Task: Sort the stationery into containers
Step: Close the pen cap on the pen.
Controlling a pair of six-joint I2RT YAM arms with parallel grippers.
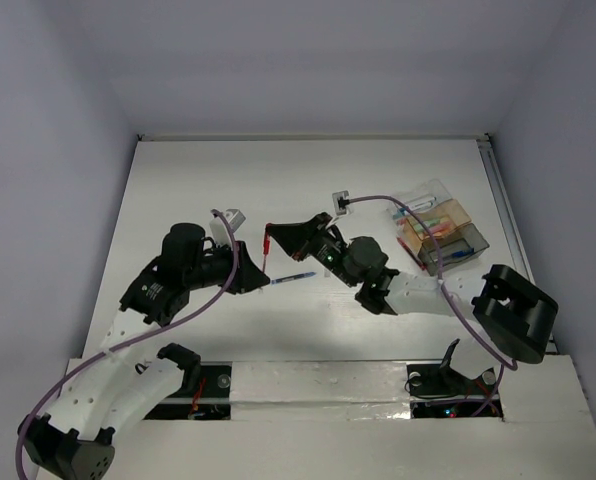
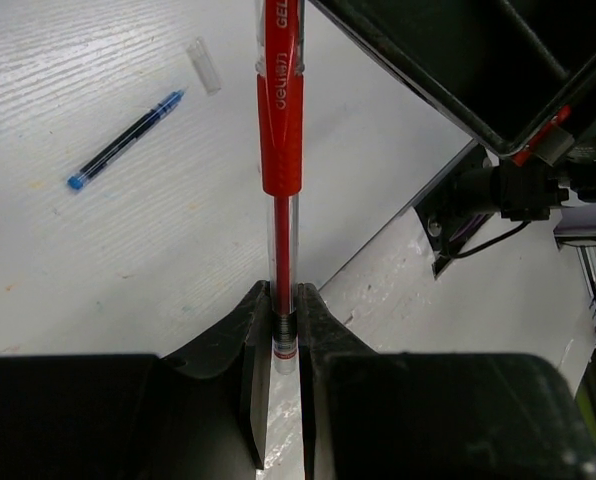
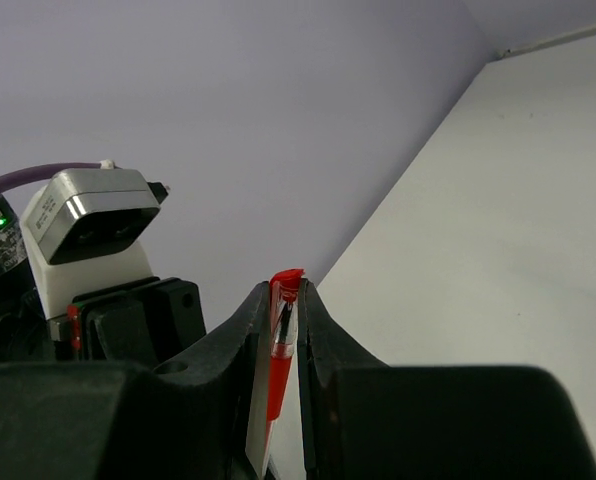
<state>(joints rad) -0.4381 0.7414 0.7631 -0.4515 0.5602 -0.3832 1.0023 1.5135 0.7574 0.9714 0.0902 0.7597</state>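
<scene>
Black fingers (image 2: 253, 345) of the left hand (image 2: 284, 305) sit closest to its wrist camera, pressed on the clear end of a slim red plastic gel pen (image 2: 280, 130) that runs off toward 12 o'clock. In the other wrist view, the right hand (image 3: 287, 305) pinches the same pen's red end, so both hands grip one item, held above the white bench (image 1: 308, 180) near its middle. A thin blue plastic pen (image 1: 296, 277) lies flat on the bench at 5 o'clock from the red one, with a short clear tube (image 2: 204, 66) near its tip. The cluster of small clear, orange-tan and grey plastic boxes (image 1: 443, 235) stands at 3 o'clock, well apart, some items already inside. This looks like a hand-to-hand pass on the way to the boxes. Next, the right hand should let go first. The right must then pinch firmly, swing toward 3 o'clock and line the pen up lengthwise with a compartment.
</scene>
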